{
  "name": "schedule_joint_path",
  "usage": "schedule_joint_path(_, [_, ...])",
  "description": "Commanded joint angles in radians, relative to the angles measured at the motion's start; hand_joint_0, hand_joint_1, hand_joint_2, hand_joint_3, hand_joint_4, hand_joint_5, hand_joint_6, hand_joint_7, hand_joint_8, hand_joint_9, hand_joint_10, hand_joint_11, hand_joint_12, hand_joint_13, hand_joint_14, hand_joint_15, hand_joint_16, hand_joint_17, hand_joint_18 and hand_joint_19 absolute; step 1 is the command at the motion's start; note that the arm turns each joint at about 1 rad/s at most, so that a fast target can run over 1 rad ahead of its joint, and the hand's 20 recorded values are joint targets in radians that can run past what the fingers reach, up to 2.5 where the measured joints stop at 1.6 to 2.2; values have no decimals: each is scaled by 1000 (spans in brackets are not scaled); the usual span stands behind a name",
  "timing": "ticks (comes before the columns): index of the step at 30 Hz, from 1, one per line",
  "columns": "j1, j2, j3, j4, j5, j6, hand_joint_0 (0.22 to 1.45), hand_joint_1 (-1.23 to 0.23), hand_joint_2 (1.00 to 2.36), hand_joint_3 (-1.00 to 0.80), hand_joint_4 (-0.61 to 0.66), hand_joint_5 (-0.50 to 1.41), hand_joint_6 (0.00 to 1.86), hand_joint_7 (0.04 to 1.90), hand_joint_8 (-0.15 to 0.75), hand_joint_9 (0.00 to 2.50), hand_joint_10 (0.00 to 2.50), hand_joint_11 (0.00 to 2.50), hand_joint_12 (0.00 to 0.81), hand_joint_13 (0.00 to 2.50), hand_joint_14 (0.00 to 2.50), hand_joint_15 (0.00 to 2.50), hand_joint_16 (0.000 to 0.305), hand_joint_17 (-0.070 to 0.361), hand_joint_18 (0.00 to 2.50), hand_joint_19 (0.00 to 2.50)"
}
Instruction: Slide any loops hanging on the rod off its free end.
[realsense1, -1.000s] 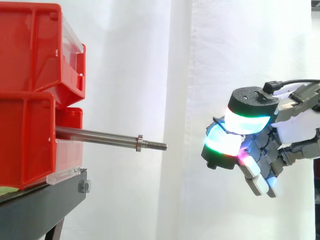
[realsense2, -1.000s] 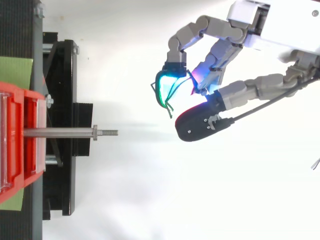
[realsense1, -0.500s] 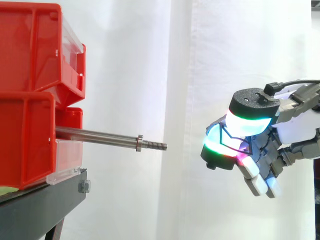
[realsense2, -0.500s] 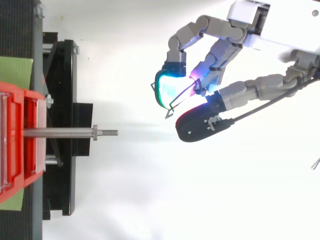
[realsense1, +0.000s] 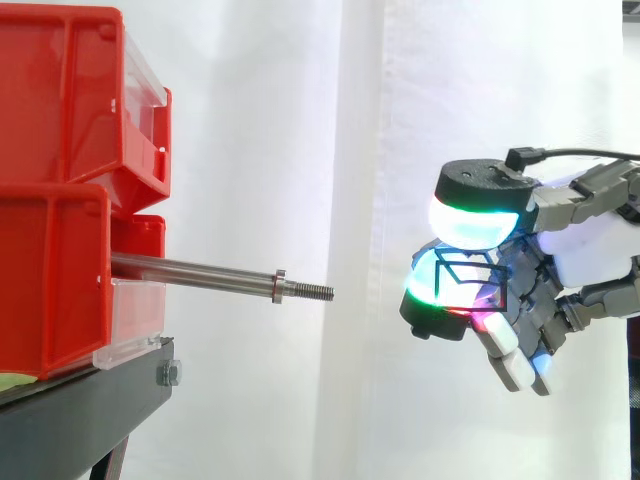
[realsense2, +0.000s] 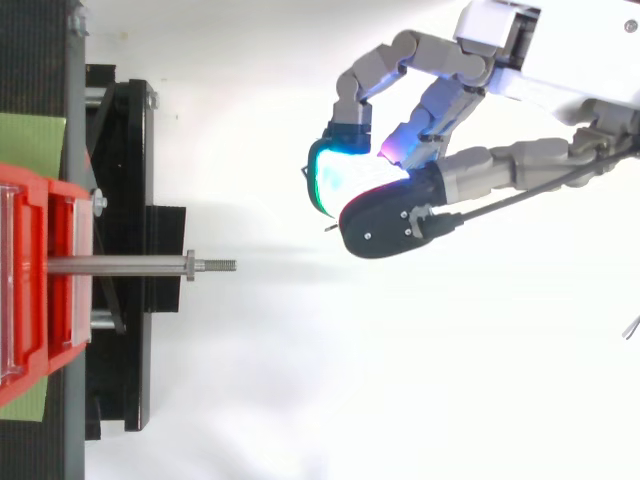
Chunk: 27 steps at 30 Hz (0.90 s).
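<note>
A steel rod (realsense1: 200, 272) sticks out level from the red bins (realsense1: 60, 180). Its threaded free end (realsense1: 315, 291) points right and nothing hangs on it. My hand (realsense1: 585, 255) hovers to the right of that end, at about rod height and a clear gap away. A thin dark wire loop (realsense1: 466, 280) sits between the glowing thumb pad (realsense1: 475, 215) above and a finger pad (realsense1: 435, 295) below, with the fingers curled round it. From above, the hand (realsense2: 530, 60) reaches in from the upper right, and its black thumb (realsense2: 390, 225) covers most of the loop.
The bins rest on a black stand (realsense1: 90, 410) at the left, with a green strip (realsense2: 30, 145) under them. A nut (realsense2: 189, 265) sits on the rod just short of the thread. A white curtain (realsense1: 300, 120) hangs behind.
The thumb has lifted and shifted left toward the rod, now covering the loop from above. The loop has turned a little between the pads. Rod and bins are unchanged.
</note>
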Motion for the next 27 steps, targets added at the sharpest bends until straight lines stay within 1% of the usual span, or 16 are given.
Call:
schedule_joint_path(1, [0, 1, 1, 1, 0, 0, 595, -561, 1000, -500, 74, -130, 860, 1002, 309, 1128, 14, 533, 327, 1087, 17, 510, 47, 106, 970, 688])
schedule_joint_path(6, [0, 1, 1, -1, 0, 0, 609, -636, 1009, -394, 68, -130, 860, 1070, 319, 1115, 16, 552, 329, 1084, 17, 511, 48, 107, 968, 684])
schedule_joint_path(8, [0, 1, 1, -1, -2, 0, 607, -653, 1011, -355, 48, -132, 869, 1048, 317, 1114, 16, 549, 328, 1083, 17, 511, 48, 107, 969, 683])
schedule_joint_path(11, [0, 0, -1, 1, 0, 0, 599, -668, 1014, -308, 13, -128, 878, 1036, 309, 1129, 14, 544, 325, 1084, 18, 516, 47, 106, 969, 689])
schedule_joint_path(18, [0, 0, 1, 1, 0, 2, 595, -650, 1017, -258, 9, -124, 893, 1030, 315, 1144, 14, 543, 327, 1089, 19, 512, 47, 106, 971, 691])
schedule_joint_path(22, [2, 0, 1, -7, 0, 40, 589, -646, 1019, -228, -2, -120, 900, 1023, 315, 1143, 14, 535, 327, 1080, 17, 502, 47, 106, 970, 688])
schedule_joint_path(24, [3, 0, -1, -13, 0, 49, 592, -645, 1019, -227, -12, -118, 899, 1030, 310, 1109, 16, 506, 328, 1038, 17, 478, 47, 105, 971, 678])
schedule_joint_path(25, [3, 1, -1, -14, 0, 52, 594, -647, 1019, -225, -26, -117, 898, 1036, 298, 1010, 11, 403, 309, 947, 15, 396, 46, 104, 968, 656])
schedule_joint_path(26, [3, 0, 1, -17, 0, 61, 594, -650, 1018, -227, -28, -115, 898, 1026, 283, 910, 8, 301, 307, 883, 12, 333, 45, 101, 943, 631])
schedule_joint_path(27, [5, 0, -1, -17, 2, 63, 594, -651, 1018, -225, -26, -115, 897, 1025, 276, 889, 7, 263, 302, 879, 11, 315, 45, 101, 941, 623])
